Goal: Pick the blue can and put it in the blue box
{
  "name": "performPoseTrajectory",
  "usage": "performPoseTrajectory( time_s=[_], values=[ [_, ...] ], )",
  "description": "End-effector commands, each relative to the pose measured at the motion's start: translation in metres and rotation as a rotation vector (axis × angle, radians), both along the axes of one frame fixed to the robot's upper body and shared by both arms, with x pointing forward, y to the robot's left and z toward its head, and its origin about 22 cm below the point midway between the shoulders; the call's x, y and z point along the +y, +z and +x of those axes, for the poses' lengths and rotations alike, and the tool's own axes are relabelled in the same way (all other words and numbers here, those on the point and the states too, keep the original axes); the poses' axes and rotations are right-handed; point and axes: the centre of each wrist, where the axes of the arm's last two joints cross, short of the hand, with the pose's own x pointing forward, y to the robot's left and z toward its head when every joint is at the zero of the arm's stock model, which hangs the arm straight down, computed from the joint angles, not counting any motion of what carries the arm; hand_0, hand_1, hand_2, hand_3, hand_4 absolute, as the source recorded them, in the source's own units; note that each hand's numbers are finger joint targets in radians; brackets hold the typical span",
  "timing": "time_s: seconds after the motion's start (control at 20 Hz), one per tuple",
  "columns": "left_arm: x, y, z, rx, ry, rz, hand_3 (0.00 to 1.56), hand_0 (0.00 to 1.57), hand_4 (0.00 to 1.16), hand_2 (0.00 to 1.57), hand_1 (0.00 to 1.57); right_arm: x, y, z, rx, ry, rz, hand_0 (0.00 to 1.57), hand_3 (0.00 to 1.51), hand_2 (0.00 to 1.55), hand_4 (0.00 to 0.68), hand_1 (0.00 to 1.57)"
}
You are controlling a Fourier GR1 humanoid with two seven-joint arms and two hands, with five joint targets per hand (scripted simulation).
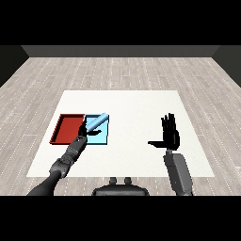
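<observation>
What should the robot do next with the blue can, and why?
Probably lower the blue can a little and let go. The left hand is curled round its lower end, and the can lies tilted over the light blue tray, with its top end at the tray's far edge. The right hand is open, away from the trays.
</observation>
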Motion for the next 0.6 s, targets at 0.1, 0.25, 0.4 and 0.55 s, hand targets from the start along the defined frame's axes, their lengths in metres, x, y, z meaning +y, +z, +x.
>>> performPoseTrajectory(
  time_s=[0.1,0.25,0.4,0.55],
  values=[
    [0.017,0.033,0.017,-0.442,-0.009,0.014,0.00,0.00,0.00,0.00,0.00,-0.006,0.008,-0.003,-0.006,-0.001,0.001,0.00,0.00,0.00,0.000,0.00],
    [0.003,0.030,0.009,-0.591,-0.166,-0.107,0.00,0.00,0.00,0.00,0.00,0.007,0.000,0.003,0.010,0.024,0.025,0.00,0.00,0.00,0.000,0.00],
    [-0.031,0.031,0.000,-0.740,-0.285,-0.189,0.00,0.00,0.00,0.00,0.00,-0.014,-0.008,-0.006,0.035,0.003,-0.051,0.00,0.00,0.00,0.000,0.00],
    [-0.028,0.029,-0.020,-0.811,-0.344,-0.256,0.00,0.00,0.00,0.00,0.00,-0.008,-0.001,0.002,0.037,0.002,-0.069,0.00,0.00,0.00,0.000,0.00]
  ],
)
